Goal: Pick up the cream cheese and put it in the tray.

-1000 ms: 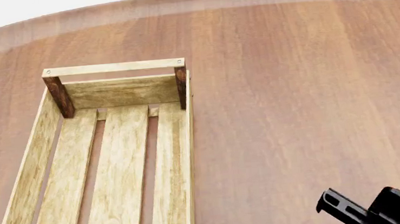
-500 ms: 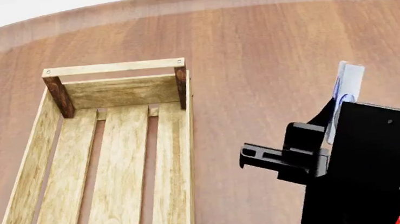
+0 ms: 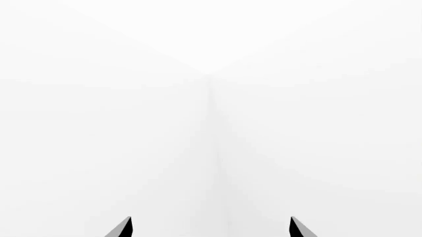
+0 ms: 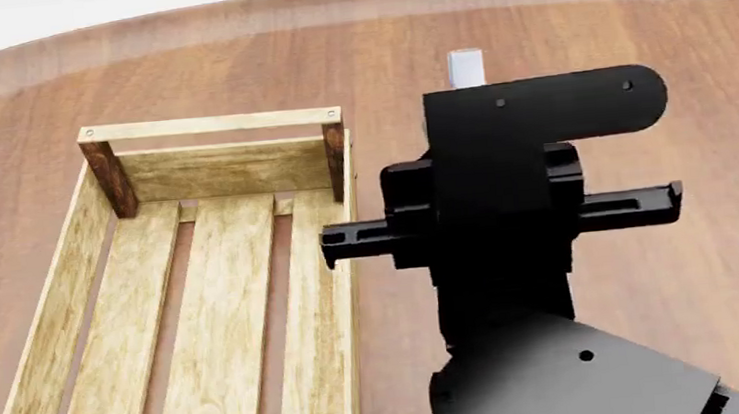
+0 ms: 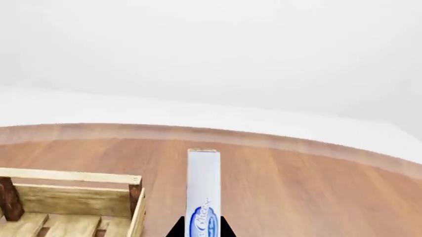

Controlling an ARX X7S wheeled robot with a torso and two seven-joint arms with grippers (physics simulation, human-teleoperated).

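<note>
Wood: the tray (image 4: 218,311) lies at nine o'clock of the right hand (image 5: 202,228), on the bench (image 4: 655,92).
Change: a second ago the arm sat low at five o'clock — now it is raised mid-view, beside the tray's rim, so carrying is underway.
Cream cheese (image 5: 203,190): upright, clenched in the right hand, above the bench — not yet over the tray.
Left hand (image 3: 211,228): spread, holding nothing.

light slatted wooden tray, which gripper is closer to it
Right. The right gripper, holding the white and pale-blue cream cheese box, hangs just beside the light slatted wooden tray. The left gripper faces blank white, no tray in view.
</note>
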